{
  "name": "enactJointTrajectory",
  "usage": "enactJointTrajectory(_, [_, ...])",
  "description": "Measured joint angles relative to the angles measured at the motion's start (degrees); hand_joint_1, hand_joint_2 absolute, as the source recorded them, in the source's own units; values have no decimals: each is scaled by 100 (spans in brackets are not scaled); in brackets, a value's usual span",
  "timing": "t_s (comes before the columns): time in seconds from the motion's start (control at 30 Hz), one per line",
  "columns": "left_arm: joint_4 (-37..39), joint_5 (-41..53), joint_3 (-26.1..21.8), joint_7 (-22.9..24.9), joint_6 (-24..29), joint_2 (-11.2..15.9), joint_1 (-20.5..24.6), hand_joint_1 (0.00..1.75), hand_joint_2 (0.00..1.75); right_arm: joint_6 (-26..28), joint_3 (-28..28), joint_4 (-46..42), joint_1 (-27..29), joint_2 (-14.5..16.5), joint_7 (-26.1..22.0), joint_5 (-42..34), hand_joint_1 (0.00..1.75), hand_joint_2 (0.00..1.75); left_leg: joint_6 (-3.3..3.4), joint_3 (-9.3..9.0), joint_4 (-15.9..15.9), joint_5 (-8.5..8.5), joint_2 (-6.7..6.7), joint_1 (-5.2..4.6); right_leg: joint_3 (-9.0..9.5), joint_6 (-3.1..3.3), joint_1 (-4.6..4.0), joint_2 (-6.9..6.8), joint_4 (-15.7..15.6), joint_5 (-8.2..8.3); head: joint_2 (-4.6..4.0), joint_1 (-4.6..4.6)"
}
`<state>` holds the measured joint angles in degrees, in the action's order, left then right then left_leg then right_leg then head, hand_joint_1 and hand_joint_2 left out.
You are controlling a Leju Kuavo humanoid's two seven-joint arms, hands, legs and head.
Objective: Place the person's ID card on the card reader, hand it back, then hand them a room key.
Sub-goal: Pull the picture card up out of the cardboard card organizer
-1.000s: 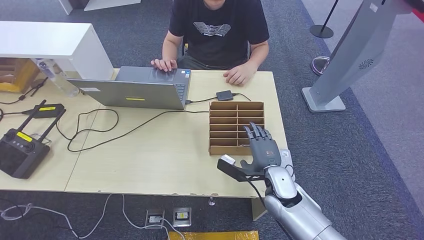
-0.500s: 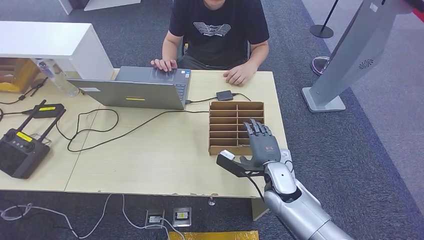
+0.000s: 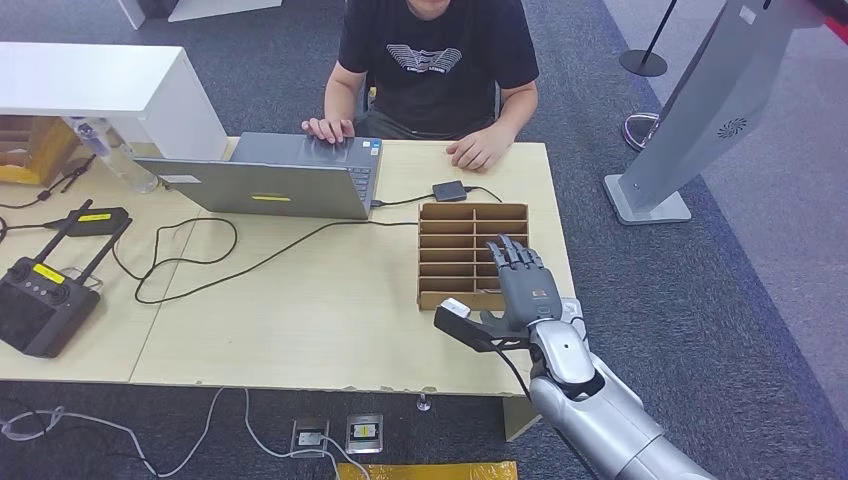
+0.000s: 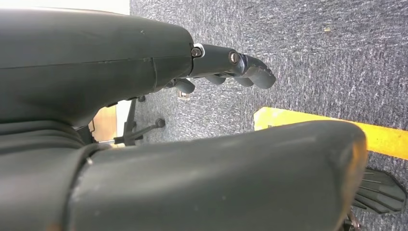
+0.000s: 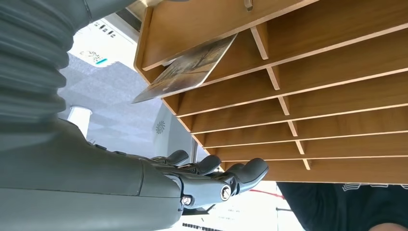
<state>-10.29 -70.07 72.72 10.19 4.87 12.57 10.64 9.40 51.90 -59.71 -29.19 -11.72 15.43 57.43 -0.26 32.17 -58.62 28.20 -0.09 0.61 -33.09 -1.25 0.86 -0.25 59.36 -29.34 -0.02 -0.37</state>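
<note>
My right hand (image 3: 522, 290) hovers over the near right corner of the wooden slotted rack (image 3: 455, 250), fingers spread and straight, thumb out to the side, holding nothing. In the right wrist view its fingers (image 5: 226, 180) lie beside the rack (image 5: 312, 91), and a printed card (image 5: 185, 70) sticks out of one end slot. My left hand (image 4: 231, 65) hangs over the carpet with nothing in it, fingers loosely extended. A small black box (image 3: 449, 190) on a cable sits behind the rack. The person (image 3: 435, 60) sits across the table.
A laptop (image 3: 270, 180) with trailing cables, a black remote controller (image 3: 40, 300) and a white box (image 3: 95, 85) occupy the table's left half. A white device (image 3: 572, 310) lies at the table edge by my right wrist. A grey kiosk (image 3: 700, 110) stands to the right.
My right hand has crept slightly forward over the rack's near corner, thumb lifting a little. The person and the things on the table have not moved.
</note>
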Motion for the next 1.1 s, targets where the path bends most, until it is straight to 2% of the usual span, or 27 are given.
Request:
enactJointTrajectory(0.33, [0,2,0,0,-2,2,0,0,0,-104,50,52,-91,-22,79,-110,0,175,0,-1,0,0,0,0,0,0,0,1,0,0,0,0])
enactJointTrajectory(1.0, [0,159,0,-149,18,8,0,0,0,-112,99,29,-133,-343,195,-401,0,175,0,-1,0,0,0,0,-1,0,0,1,0,0,0,0])
enactJointTrajectory(1.03, [0,170,0,-164,13,14,0,0,0,-112,102,18,-124,-357,202,-413,8,175,0,-1,0,0,0,0,-1,0,0,1,0,0,0,0])
enactJointTrajectory(1.1, [0,178,0,-184,6,25,0,0,0,-115,113,-18,-110,-388,219,-432,94,175,0,-1,0,0,0,0,-1,0,0,2,0,0,0,0])
